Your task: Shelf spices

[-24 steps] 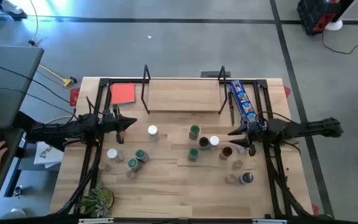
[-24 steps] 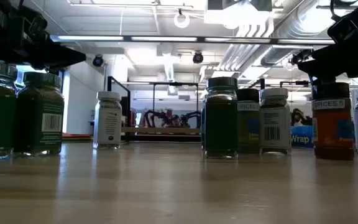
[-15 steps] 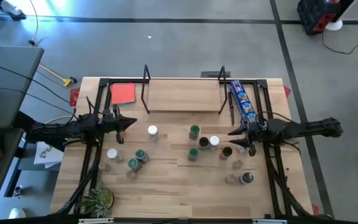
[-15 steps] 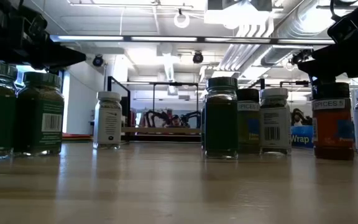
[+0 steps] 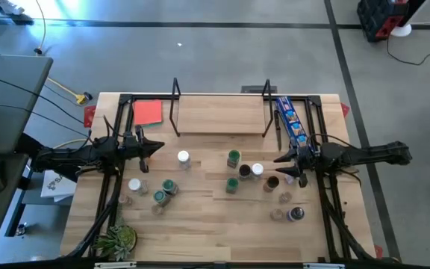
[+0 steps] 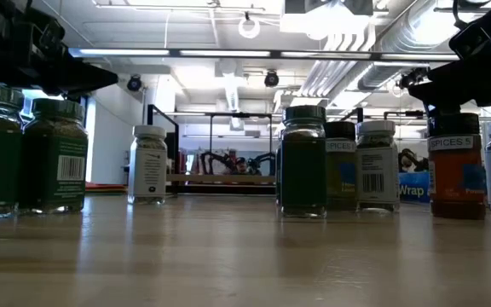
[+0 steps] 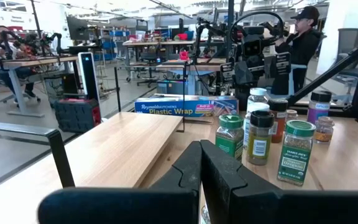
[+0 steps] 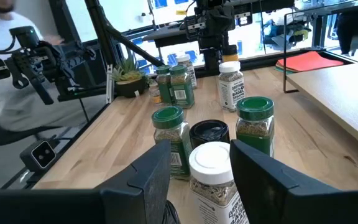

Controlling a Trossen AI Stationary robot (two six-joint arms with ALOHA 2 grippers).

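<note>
The right hand (image 8: 201, 171) hovers half-open and empty by a white-lidded jar (image 8: 215, 177) near the bench's right edge; it should straddle the lid squarely before closing. The left hand (image 7: 201, 167), shut on nothing, waits near the left edge. The shelf (image 5: 220, 113) sits empty at the far edge. Only the high view shows every scattered jar.

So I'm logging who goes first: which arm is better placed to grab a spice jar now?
Right. The right gripper is open, with the white-lidded jar beyond and below its fingertips; the left gripper is shut, apart from any jar.
</note>
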